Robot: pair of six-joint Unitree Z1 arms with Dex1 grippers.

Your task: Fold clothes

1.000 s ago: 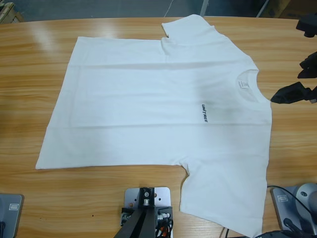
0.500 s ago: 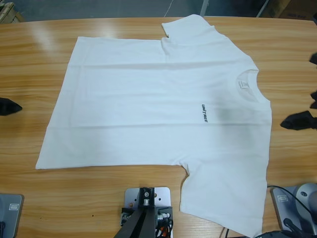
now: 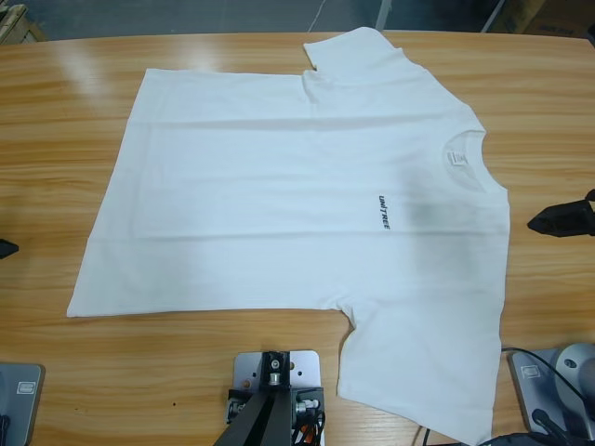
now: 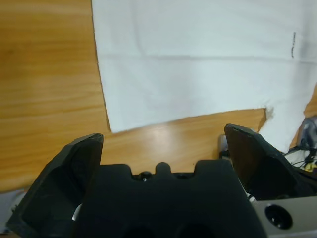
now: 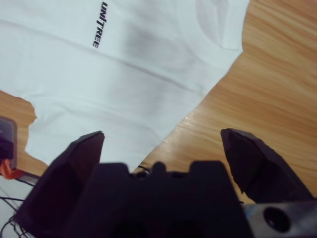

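High view: the white T-shirt (image 3: 297, 214) lies spread flat on the wooden counter (image 3: 56, 121), neck toward the right side, hem toward the left, chest lettering (image 3: 384, 212) facing up, one sleeve toward the far edge and the other toward the near edge. My right end effector (image 3: 562, 218) shows only as a black tip at the right edge, beside the shoulder of the shirt and apart from it. My left end effector (image 3: 6, 248) shows as a small dark sliver at the left edge, well apart from the hem. Neither touches the cloth.

Against the earlier frames: one second ago the right end effector sat just beside the collar; it has since withdrawn toward the right edge. The left end effector, more fully in view half a second ago, has retreated almost out of frame. The shirt has not shifted.

Left wrist view: my left end effector (image 4: 163, 144) hangs above bare counter (image 4: 44, 74) with its jaws spread wide and nothing between them. The T-shirt (image 4: 198, 59) hem corner lies ahead of it.

Right wrist view: my right end effector (image 5: 162, 144) has its jaws wide apart and empty, over the edge of the T-shirt (image 5: 124, 64) near sleeve and shoulder, with counter (image 5: 277, 84) to one side.
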